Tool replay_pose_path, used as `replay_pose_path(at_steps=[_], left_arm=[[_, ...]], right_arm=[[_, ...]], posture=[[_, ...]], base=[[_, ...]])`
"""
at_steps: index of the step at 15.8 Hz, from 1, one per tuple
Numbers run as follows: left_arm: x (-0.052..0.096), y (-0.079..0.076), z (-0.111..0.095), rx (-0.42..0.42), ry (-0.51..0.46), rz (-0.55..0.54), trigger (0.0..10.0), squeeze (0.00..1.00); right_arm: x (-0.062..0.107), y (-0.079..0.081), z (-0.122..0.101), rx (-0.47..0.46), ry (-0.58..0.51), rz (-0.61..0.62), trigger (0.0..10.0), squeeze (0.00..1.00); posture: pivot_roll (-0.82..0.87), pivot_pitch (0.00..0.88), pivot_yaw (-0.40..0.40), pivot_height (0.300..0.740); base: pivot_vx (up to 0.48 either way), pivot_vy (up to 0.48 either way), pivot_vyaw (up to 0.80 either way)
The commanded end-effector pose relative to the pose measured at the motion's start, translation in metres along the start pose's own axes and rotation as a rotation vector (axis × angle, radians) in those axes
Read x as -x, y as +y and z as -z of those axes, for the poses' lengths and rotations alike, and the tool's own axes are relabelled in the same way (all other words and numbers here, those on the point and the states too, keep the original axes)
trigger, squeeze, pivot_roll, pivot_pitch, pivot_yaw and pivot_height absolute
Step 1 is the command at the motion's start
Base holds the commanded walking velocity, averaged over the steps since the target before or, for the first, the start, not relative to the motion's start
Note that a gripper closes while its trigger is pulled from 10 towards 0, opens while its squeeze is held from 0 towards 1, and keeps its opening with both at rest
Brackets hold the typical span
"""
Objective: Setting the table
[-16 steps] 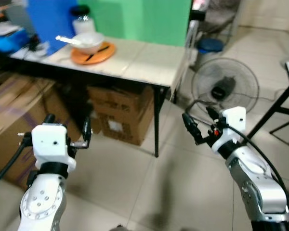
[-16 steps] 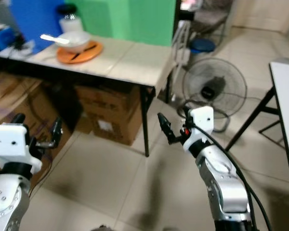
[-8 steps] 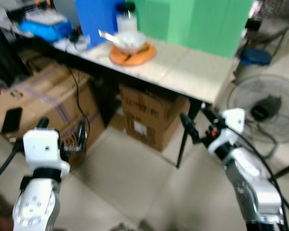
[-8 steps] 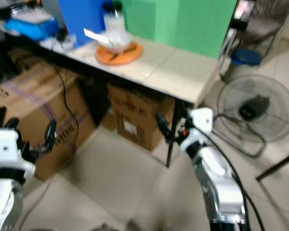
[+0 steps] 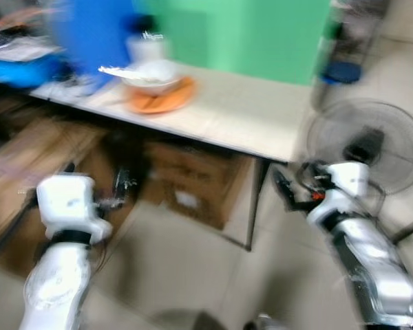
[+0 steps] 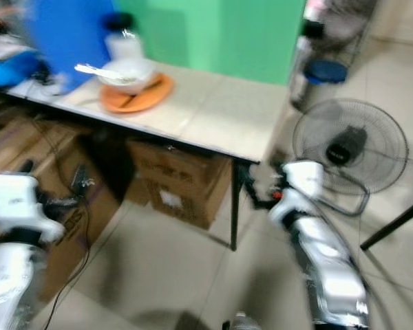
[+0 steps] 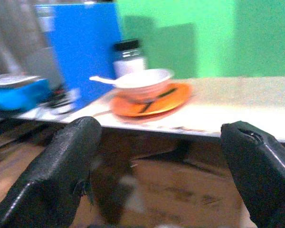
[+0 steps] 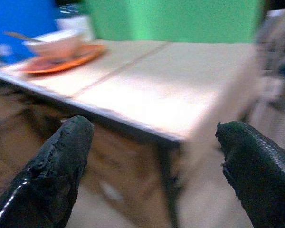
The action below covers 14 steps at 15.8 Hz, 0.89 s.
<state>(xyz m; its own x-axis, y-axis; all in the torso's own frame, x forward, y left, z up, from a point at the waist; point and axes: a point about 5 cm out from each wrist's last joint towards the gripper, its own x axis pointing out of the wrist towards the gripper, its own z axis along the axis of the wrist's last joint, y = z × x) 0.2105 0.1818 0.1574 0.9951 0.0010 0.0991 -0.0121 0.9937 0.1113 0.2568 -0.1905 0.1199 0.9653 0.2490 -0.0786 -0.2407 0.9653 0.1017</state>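
Both arms raised short of the worktop (image 5: 261,117), left end effector (image 7: 156,175) and right end effector (image 8: 152,166) gaping open and empty; the orange plate (image 5: 158,100) carrying the white bowl (image 5: 150,72) sits ahead toward the worktop's far left corner, nearer the left arm.

Both head views are smeared, so edges look soft. The fan (image 6: 350,146) at three o'clock is fuzzy. The boxes (image 5: 193,185) under the table (image 5: 255,117) are a brown blur. What lies on the orange plate (image 7: 152,97) beside the bowl (image 7: 143,83) is too blurry to tell. The jar (image 7: 129,59) at twelve o'clock is partly hidden behind the bowl
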Motion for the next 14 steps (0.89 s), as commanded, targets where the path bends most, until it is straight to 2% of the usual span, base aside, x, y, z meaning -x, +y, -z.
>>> replay_pose_path(at_steps=[1, 4, 8, 9, 12, 14], left_arm=[[0.003, 0.009, 0.001, -0.025, 0.01, -0.027, 10.0, 0.0], [0.005, 0.01, -0.001, -0.03, 0.009, -0.026, 10.0, 0.0], [0.004, 0.009, 0.002, -0.028, 0.01, -0.019, 10.0, 0.0], [0.004, 0.009, 0.001, -0.026, 0.007, -0.016, 10.0, 0.0], [0.005, 0.009, 0.0, -0.031, 0.004, -0.015, 10.0, 0.0], [0.005, 0.009, 0.0, -0.033, 0.004, -0.016, 10.0, 0.0]], right_arm=[[-0.004, 0.011, -0.005, -0.005, -0.033, -0.041, 10.0, 0.0], [-0.006, 0.02, -0.003, -0.029, -0.029, -0.081, 10.0, 0.0], [-0.007, 0.017, -0.006, -0.026, -0.031, -0.085, 10.0, 0.0], [-0.007, 0.022, -0.007, 0.046, -0.02, -0.141, 10.0, 0.0], [-0.009, 0.032, -0.007, 0.016, -0.031, -0.171, 10.0, 0.0], [-0.012, 0.028, -0.009, -0.02, -0.044, -0.149, 10.0, 0.0]], posture=[[-0.05, 0.072, 0.094, 0.74], [-0.02, 0.067, 0.09, 0.74], [-0.03, 0.059, 0.09, 0.74], [-0.03, 0.056, 0.089, 0.74], [-0.03, 0.06, 0.086, 0.74], [-0.03, 0.064, 0.087, 0.74]], base=[[0.334, 0.0, 0.0], [0.334, 0.0, 0.0], [0.334, 0.0, 0.0], [0.334, 0.0, 0.0], [0.344, 0.0, 0.8], [0.345, 0.0, 0.0]])
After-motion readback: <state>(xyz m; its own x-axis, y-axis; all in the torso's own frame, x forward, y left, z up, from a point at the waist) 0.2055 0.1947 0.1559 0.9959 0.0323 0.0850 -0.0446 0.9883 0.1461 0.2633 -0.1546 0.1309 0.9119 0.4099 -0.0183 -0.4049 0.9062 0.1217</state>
